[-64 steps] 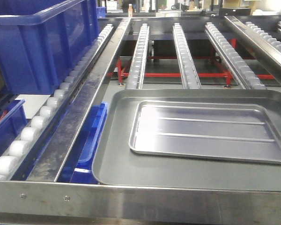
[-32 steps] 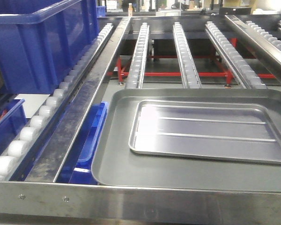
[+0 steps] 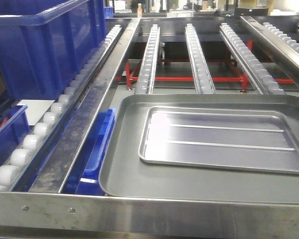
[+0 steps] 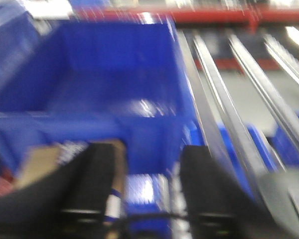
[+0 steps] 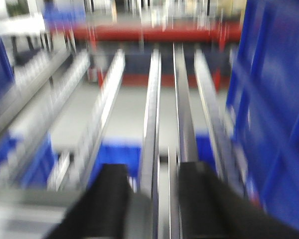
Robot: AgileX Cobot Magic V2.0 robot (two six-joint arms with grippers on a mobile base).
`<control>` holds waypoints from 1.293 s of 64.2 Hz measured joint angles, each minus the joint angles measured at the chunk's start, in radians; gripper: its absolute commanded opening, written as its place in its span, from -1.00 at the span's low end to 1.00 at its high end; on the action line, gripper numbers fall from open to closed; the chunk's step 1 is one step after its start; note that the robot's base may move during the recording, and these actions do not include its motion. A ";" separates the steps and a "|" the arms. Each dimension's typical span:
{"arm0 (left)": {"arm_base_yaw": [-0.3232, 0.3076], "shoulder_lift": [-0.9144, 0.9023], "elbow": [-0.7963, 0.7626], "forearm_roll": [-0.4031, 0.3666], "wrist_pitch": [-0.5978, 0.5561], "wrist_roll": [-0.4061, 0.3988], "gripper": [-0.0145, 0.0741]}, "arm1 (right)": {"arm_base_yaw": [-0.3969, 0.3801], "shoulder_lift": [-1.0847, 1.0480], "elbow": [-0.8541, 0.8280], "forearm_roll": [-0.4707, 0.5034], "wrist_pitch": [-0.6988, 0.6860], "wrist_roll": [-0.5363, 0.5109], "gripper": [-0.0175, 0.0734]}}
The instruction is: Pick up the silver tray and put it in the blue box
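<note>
The silver tray lies flat inside a larger dull grey pan at the front right of the roller rack, its two ridges running left to right. The blue box stands at the far left on the rollers and shows again in the left wrist view as the blue box, blurred. My left gripper is open just in front of the box's near wall, with nothing between its fingers. My right gripper is open over the steel rails, holding nothing. Neither gripper shows in the front view.
Roller rails run away from me over a red frame. A steel bar crosses the front edge. A low blue bin sits at the left, and a flat blue piece lies under the pan's left side. A blue crate wall stands to the right.
The front view has drifted a few pixels to the right. The silver tray stays in the same place in the grey pan.
</note>
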 measured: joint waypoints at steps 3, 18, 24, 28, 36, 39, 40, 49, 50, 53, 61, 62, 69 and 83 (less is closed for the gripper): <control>-0.051 0.057 -0.009 -0.004 0.007 0.000 0.18 | 0.000 0.046 -0.017 0.000 0.047 0.000 0.49; -0.374 0.354 -0.109 -0.065 0.018 0.000 0.18 | 0.005 0.230 -0.047 0.069 0.178 0.000 0.49; -0.516 0.515 -0.190 -0.118 0.018 0.000 0.18 | 0.047 0.304 -0.047 0.097 0.202 -0.004 0.49; -0.582 0.606 -0.251 -0.130 0.018 0.000 0.18 | 0.087 0.355 -0.047 0.107 0.211 -0.006 0.49; -0.667 0.771 -0.361 -0.135 0.017 0.002 0.18 | 0.175 0.458 -0.055 0.113 0.219 -0.008 0.48; -0.673 0.824 -0.397 -0.148 0.021 0.002 0.18 | 0.202 0.495 -0.068 0.114 0.231 -0.008 0.48; -0.673 0.835 -0.412 -0.153 0.028 0.002 0.18 | 0.207 0.511 -0.077 0.114 0.236 -0.008 0.48; -0.624 0.934 -0.523 -0.185 0.151 -0.060 0.18 | 0.232 0.627 -0.169 0.116 0.305 -0.008 0.48; -0.616 0.941 -0.533 -0.185 0.165 -0.070 0.18 | 0.232 0.639 -0.181 0.116 0.312 -0.008 0.48; -0.583 0.967 -0.568 -0.180 0.211 -0.109 0.17 | 0.232 0.680 -0.230 0.116 0.335 -0.008 0.48; -0.539 1.039 -0.649 -0.098 0.319 -0.235 0.10 | 0.232 0.792 -0.322 0.116 0.386 -0.003 0.48; -0.538 1.047 -0.663 -0.085 0.331 -0.258 0.09 | 0.232 0.803 -0.330 0.116 0.391 0.000 0.48; -0.550 1.129 -0.751 0.012 0.432 -0.365 0.04 | 0.234 0.891 -0.380 0.116 0.414 0.029 0.48; -0.581 1.296 -0.926 0.059 0.585 -0.438 0.04 | 0.234 1.001 -0.407 0.116 0.416 0.066 0.48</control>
